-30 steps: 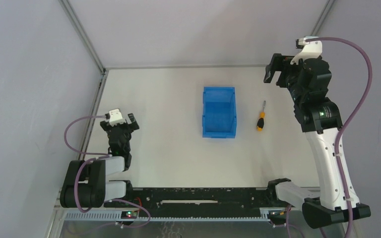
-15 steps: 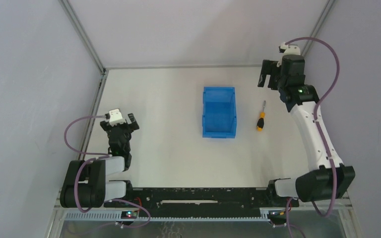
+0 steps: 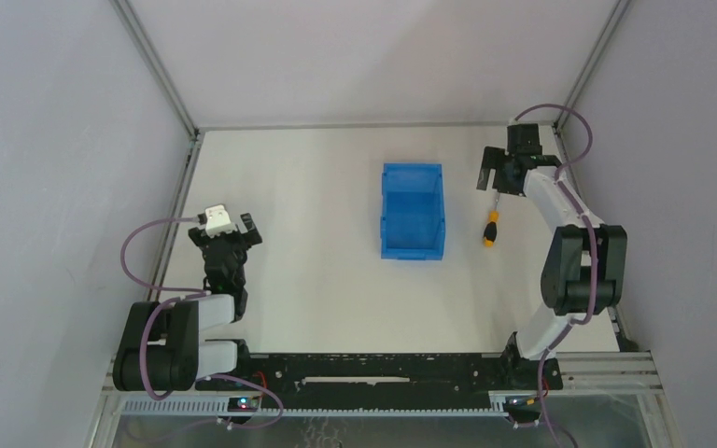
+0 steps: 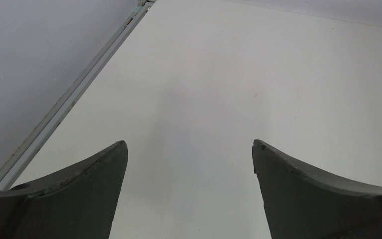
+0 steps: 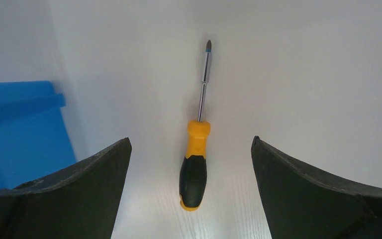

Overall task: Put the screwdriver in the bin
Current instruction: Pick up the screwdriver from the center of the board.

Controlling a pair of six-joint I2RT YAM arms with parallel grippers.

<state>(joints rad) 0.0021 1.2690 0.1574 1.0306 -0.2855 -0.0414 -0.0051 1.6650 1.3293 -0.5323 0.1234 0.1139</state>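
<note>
My right fingers (image 5: 79, 189) are hanging spread wide and empty over the screwdriver (image 5: 195, 164), which is lying flat on the white desk (image 3: 308, 280) just to the right of the blue bin (image 3: 385, 217), apart from it, with its metal tip pointing toward the back wall. My left fingers (image 4: 69, 199) are also parted and holding nothing, resting low over bare desk on the far left, well away from the work.

I am judging the step in hand to be the pick-up. The handle is sitting almost midway between my right fingers, running lengthwise through the gap, so I am planning a straight drop and a squeeze across the black part of the handle, not the thin shaft, which I expect would roll or slip. I am wary of pressing the tips hard into the desk.

For room, the bin's right wall is standing close on my left in the right wrist view, so the carry is needing a lift above that rim before any sideways move. The enclosure's side wall (image 3: 672, 140) is rising close behind my folded right arm, leaving little space to swing outward.
</note>
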